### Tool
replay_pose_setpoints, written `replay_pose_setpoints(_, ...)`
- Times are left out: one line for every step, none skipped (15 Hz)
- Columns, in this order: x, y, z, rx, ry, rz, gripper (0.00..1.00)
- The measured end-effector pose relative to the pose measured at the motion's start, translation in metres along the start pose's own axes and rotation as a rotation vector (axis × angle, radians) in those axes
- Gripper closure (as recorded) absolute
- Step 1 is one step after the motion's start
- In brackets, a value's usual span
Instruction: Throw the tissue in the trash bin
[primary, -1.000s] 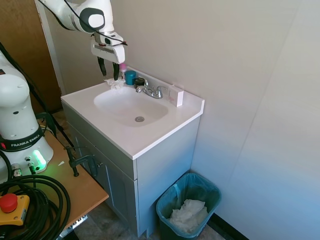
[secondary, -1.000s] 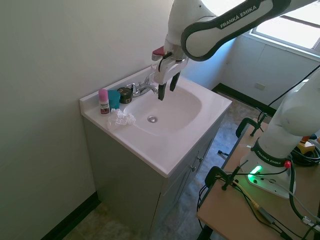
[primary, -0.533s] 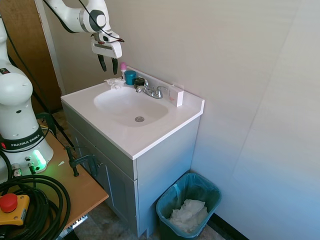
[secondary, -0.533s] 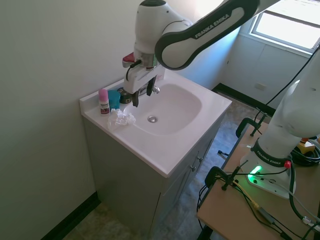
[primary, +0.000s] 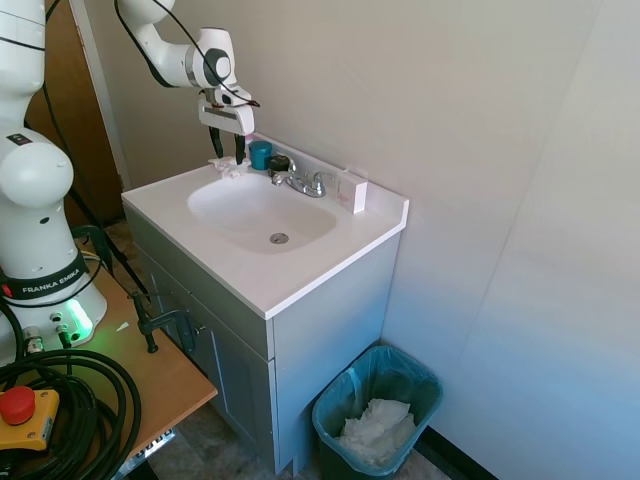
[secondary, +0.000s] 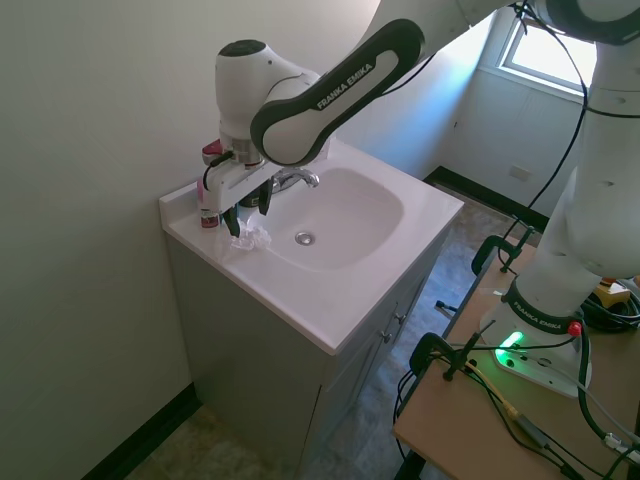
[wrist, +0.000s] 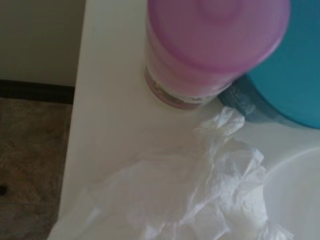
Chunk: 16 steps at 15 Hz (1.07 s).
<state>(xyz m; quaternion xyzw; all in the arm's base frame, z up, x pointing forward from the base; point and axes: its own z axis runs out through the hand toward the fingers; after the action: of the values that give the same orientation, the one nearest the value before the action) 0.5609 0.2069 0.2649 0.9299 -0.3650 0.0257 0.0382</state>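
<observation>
The gripper (primary: 228, 157) hangs in the upper left of the first exterior view, pointing down at the back corner of the white vanity top (primary: 300, 270), with its dark fingers (secondary: 233, 220) spread apart and nothing held between them. In the second exterior view the gripper (secondary: 248, 212) sits left of centre, its fingers standing on either side of the top of the tissue (secondary: 248, 238), which lies crumpled on the counter beside the basin (secondary: 345, 215); whether the fingertips touch the paper cannot be told. In the first exterior view the tissue (primary: 224, 170) shows just under the gripper. The wrist view shows the tissue (wrist: 200, 195) close up across the lower half of the frame, with a pink-capped bottle (wrist: 200, 45) above it and a teal cup (wrist: 290, 85) at the right edge, both just beside the paper. The bin (primary: 376, 412) stands on the floor at the lower right of the first exterior view, next to the cabinet, lined with a blue-green bag and holding a heap of white paper (primary: 378, 428).
</observation>
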Motion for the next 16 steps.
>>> replay_pose_setpoints(0.002,0.0,0.008,-0.01,-0.004,0.004,0.0)
replay_pose_setpoints(0.003,0.0,0.016,-0.019,-0.009,0.006,1.0)
replay_pose_setpoints(0.001,-0.001,0.023,-0.027,-0.013,0.004,1.0)
replay_pose_setpoints(-0.001,-0.003,0.024,-0.026,-0.014,0.002,1.0)
replay_pose_setpoints(-0.002,-0.005,0.024,-0.025,-0.014,0.0,1.0)
replay_pose_setpoints(-0.003,-0.005,0.024,-0.025,-0.017,0.003,1.0)
replay_pose_setpoints(-0.002,-0.005,0.024,-0.025,-0.02,0.006,1.0)
replay_pose_setpoints(-0.003,-0.005,0.024,-0.024,-0.023,0.009,1.0)
replay_pose_setpoints(-0.003,-0.005,0.024,-0.024,-0.024,0.011,1.0)
replay_pose_setpoints(-0.003,-0.005,0.024,-0.024,-0.024,0.014,1.0)
replay_pose_setpoints(-0.002,-0.005,0.025,-0.026,-0.025,0.017,1.0)
replay_pose_setpoints(0.0,-0.004,0.025,-0.028,-0.024,0.02,1.0)
replay_pose_setpoints(0.002,-0.002,0.025,-0.03,-0.023,0.025,1.0)
replay_pose_setpoints(0.004,-0.001,0.025,-0.031,-0.023,0.029,1.0)
replay_pose_setpoints(0.006,-0.001,0.026,-0.032,-0.023,0.033,1.0)
replay_pose_setpoints(0.006,0.0,0.025,-0.033,-0.024,0.036,1.0)
